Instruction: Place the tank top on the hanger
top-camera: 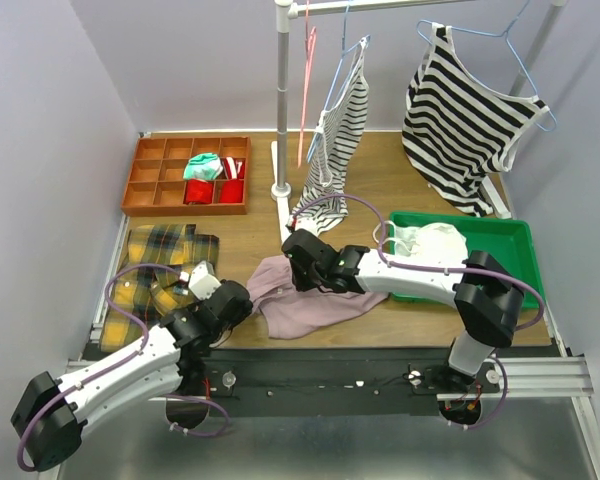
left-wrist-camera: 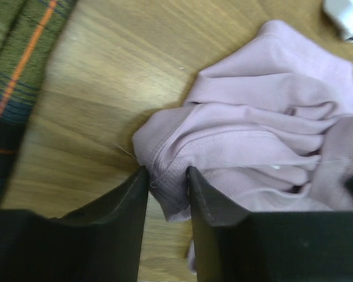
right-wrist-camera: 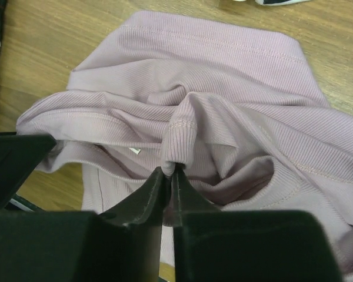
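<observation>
The dusty-pink tank top point(top-camera: 315, 305) lies crumpled on the wooden table near the front edge. My right gripper point(top-camera: 292, 270) is shut on a raised fold of its hem point(right-wrist-camera: 182, 132), and its tips point(right-wrist-camera: 167, 170) pinch the fabric tightly. My left gripper point(top-camera: 250, 300) is at the top's left edge. Its tips point(left-wrist-camera: 167, 174) stand narrowly apart, with a corner of the tank top point(left-wrist-camera: 253, 135) filling the gap between them. The pink-red wire hanger point(top-camera: 305, 100) hangs from the rail at the back, beside the white pole, apart from both grippers.
Two black-and-white striped tops point(top-camera: 340, 130) point(top-camera: 470, 120) hang on light blue hangers from the rail. A white rack pole point(top-camera: 282, 100) stands behind the tank top. A green tray point(top-camera: 510, 240) holds white cloth. A brown compartment box point(top-camera: 140, 195) and plaid cloth point(top-camera: 160, 260) lie left.
</observation>
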{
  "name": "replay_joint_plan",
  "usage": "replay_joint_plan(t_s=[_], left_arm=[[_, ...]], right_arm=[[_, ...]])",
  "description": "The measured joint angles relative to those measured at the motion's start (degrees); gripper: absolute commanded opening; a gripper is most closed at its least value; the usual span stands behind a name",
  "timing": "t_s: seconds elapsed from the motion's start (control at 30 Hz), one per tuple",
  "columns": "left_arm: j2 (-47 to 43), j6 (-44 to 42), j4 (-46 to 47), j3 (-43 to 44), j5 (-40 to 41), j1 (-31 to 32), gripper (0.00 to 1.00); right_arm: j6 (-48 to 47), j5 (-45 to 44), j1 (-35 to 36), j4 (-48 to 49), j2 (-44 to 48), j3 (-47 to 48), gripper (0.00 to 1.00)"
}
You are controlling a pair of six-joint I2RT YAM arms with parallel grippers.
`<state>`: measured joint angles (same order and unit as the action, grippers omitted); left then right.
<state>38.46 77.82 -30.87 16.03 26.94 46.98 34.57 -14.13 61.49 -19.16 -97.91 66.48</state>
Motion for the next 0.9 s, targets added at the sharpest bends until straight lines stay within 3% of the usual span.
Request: replay_joint_plan(t_s=[0.1, 0.27, 0.4, 0.63, 0.77, 0.9], left_arm=[[0.13, -1.62, 2.89, -0.04, 0.09, -0.02, 0.0], [0.68, -5.11, 4.52, 1.55, 0.7, -0.04, 0.0], [1.07, -9.86, 1.66, 9.7, 2.08, -0.04, 0.0], [0.72, -21.33, -1.81, 31.28, 6.51, -0.11, 0.0], [6.51, -30.05, -3.06, 49.2, 7.91, -0.13, 0.0], [17.55, -39.71, -3.13, 71.8, 8.04, -0.22, 0.0]], right_arm=[[0.44, -0.5, 0.0, -0.26, 0.15, -0.02, 0.01], [1.14, -3.58, 0.0, -3.1, 4.04, -0.04, 0.01], [2.69, -7.63, 0.0, -6.27, 14.58, -0.81, 0.01], [4.74, -16.52, 0.0, -10.29, 35.63, -1.31, 0.01], [2.4, -20.98, 0.0, -11.63, 38.56, 2.89, 0.01], [-4.02, -24.92, 0.0, -11.91, 34.82, 17.18, 0.01]])
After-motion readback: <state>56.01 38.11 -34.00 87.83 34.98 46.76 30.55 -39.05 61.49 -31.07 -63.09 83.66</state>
